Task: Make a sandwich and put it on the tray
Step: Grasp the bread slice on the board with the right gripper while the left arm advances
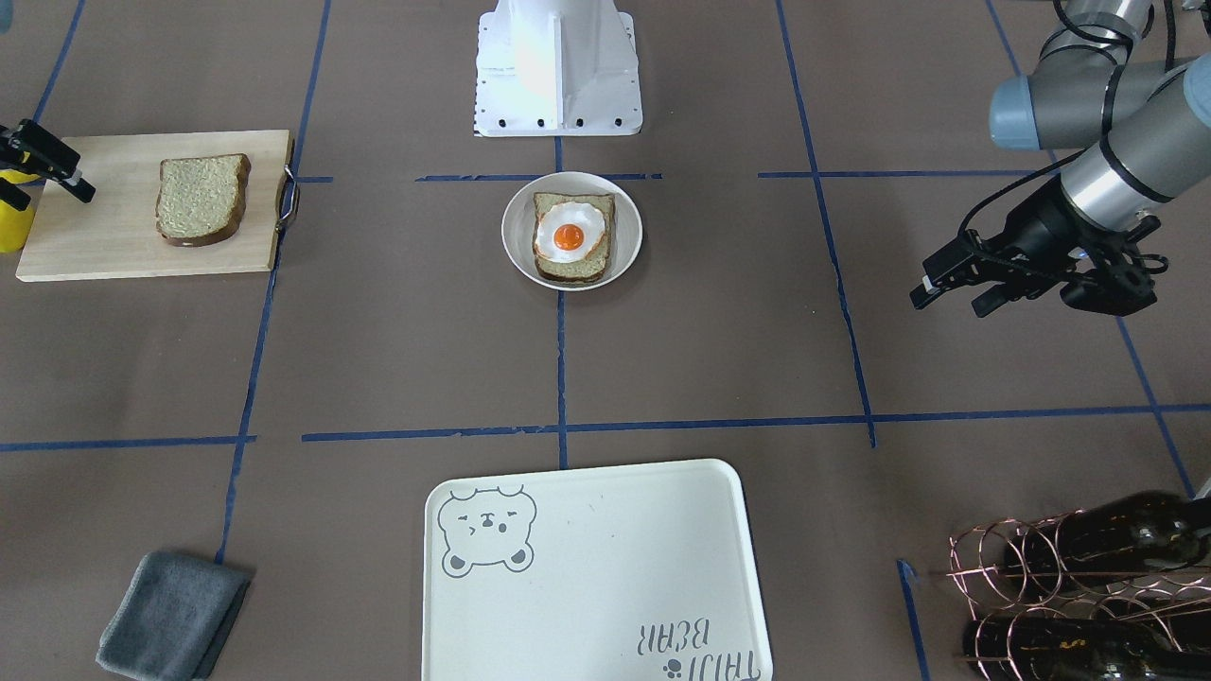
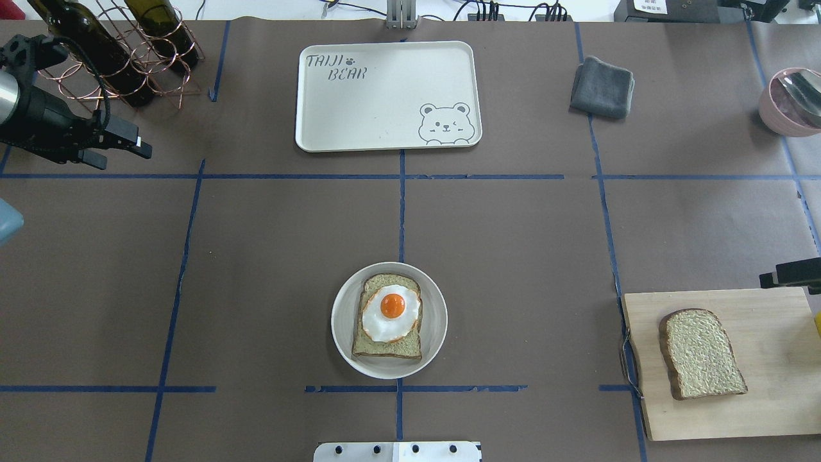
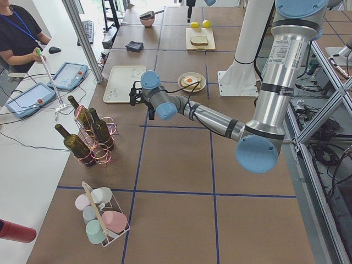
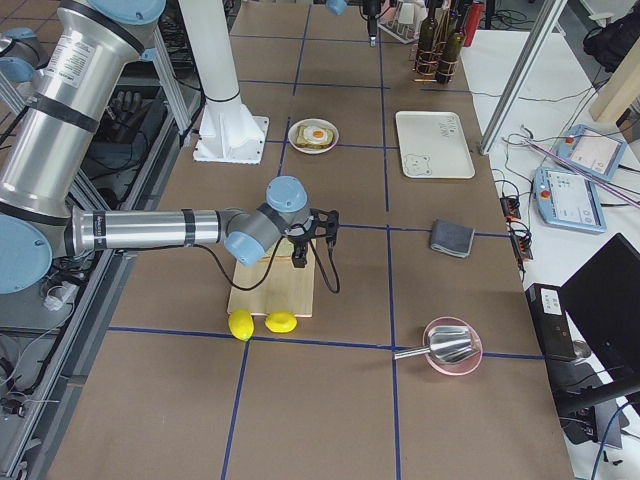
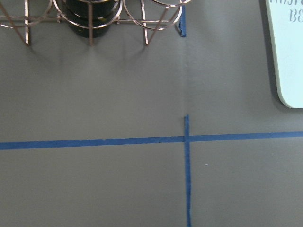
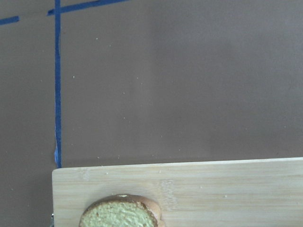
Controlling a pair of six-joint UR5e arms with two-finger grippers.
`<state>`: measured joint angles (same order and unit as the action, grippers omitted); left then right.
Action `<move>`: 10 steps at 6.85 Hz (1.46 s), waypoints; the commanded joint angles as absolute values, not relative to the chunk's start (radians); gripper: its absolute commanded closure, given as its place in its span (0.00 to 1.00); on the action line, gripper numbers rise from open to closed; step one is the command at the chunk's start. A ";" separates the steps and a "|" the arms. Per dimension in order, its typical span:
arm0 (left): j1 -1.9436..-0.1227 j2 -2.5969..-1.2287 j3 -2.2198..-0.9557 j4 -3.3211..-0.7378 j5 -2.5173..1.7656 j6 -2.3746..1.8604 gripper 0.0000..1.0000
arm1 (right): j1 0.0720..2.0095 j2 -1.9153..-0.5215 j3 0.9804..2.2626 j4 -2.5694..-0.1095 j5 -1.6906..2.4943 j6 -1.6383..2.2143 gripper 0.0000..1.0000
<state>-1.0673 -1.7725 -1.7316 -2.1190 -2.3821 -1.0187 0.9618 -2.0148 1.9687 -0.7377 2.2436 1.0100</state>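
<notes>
Start at the right pincer (image 1: 52,194), hanging over the outer end of the cutting board (image 1: 114,236), its fingers apart and holding nothing. The closest thing to it is the loose bread slice (image 1: 201,199), lying flat on that board just inward of the fingers, and that looks like the piece the job is waiting on.

Farther inward from this pincer, well apart from it at the middle of the desk (image 1: 378,359), sits the white dish (image 1: 629,236). In it the lower slice (image 1: 572,270) lies flat with the fried egg (image 1: 570,236) on top, yolk up. So the stack is half built: base and filling are together, but there is no lid on it.

Across the desk, the left pincer (image 1: 956,293) hovers above bare paper near the wine rack (image 1: 1003,567); its fingers look apart as well, and they grip nothing.

Farthest out from both is the tray (image 1: 605,567), nearer the left pincer than the right, with nothing on it.

By this reading, two jobs are left: cap the egg with the loose slice, then carry the finished sandwich out to that tray.
</notes>
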 commanded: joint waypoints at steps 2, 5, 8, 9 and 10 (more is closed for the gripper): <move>-1.055 -1.796 -1.732 -2.120 -2.367 -1.034 0.00 | 0.682 -2.049 1.927 -0.571 2.024 1.167 0.03; -1.055 -1.795 -1.732 -2.120 -2.361 -1.034 0.00 | 0.569 -2.049 1.922 -0.545 1.927 1.236 0.11; -1.055 -1.795 -1.732 -2.120 -2.361 -1.034 0.00 | 0.552 -2.054 1.898 -0.545 1.931 1.236 0.14; -1.057 -1.795 -1.736 -2.120 -2.361 -1.032 0.00 | 0.551 -2.054 1.896 -0.545 1.933 1.236 0.21; -1.057 -1.793 -1.738 -2.120 -2.361 -1.032 0.00 | 0.548 -2.054 1.894 -0.545 1.933 1.236 0.33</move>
<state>-1.0562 -1.7943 -1.7355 -2.1200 -2.3608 -1.0327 0.5516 -2.0536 1.8971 -0.5446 1.9322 1.2363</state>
